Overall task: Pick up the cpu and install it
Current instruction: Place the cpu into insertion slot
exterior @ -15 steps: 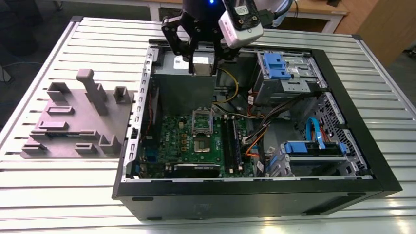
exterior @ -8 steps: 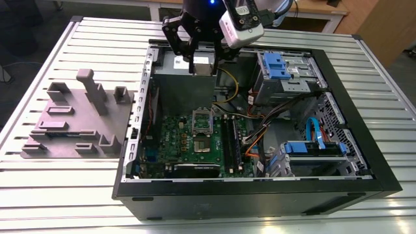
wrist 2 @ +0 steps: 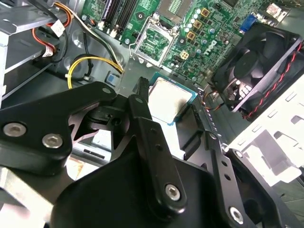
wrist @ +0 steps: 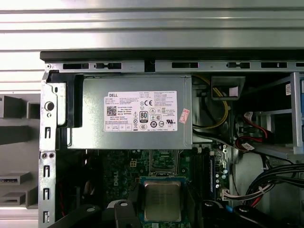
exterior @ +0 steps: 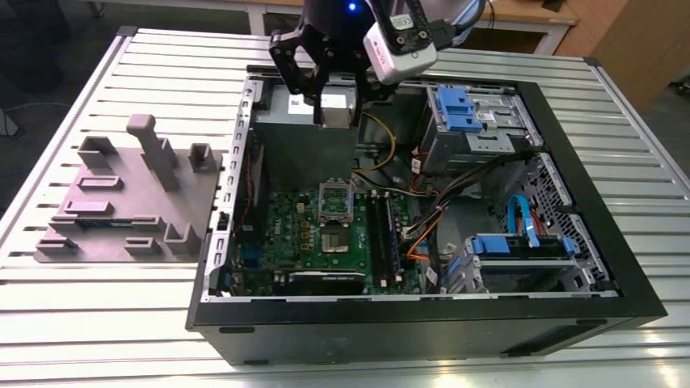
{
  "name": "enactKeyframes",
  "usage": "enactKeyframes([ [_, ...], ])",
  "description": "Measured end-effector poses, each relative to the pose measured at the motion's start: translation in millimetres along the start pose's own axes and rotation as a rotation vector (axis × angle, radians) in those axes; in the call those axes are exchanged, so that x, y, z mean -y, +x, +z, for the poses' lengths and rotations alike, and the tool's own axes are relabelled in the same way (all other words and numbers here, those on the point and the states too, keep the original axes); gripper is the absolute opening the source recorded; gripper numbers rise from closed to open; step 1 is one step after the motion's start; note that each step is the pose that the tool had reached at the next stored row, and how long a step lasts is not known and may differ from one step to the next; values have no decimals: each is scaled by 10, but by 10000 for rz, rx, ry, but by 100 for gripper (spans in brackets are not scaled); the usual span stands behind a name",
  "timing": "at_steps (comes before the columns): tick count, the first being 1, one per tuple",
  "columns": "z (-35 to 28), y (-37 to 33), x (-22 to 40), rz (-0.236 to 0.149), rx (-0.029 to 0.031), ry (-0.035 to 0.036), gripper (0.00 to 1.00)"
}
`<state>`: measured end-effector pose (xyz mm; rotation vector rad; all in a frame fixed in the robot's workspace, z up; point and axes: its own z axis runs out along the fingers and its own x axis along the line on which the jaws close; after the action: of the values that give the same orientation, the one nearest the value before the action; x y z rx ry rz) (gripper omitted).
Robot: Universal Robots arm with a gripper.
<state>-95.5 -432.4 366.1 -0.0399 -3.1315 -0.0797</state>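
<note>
Item: cpu (wrist: pixel 162 200), silvery top up, pinched at its edges by the gripper (exterior: pixel 338 103). Location: upper centre of the exterior view, over the power supply (wrist: pixel 137 114), well apart from the socket (exterior: pixel 336 202). Risk: the edge hold looks slight, so a slip or tilt could drop it or seat it skewed.

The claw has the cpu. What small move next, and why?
Probably carry the cpu across until it hangs over the empty socket: in the second wrist view the claw grips it offset from the socket, above the board.
</note>
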Motion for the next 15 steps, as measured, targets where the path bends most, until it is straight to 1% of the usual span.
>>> enactKeyframes([
  [6,50,-2,56,1,1,-2,47],
  [11,52,-2,57,1,0,-1,47],
  [15,52,-2,57,1,-1,-32,47],
])
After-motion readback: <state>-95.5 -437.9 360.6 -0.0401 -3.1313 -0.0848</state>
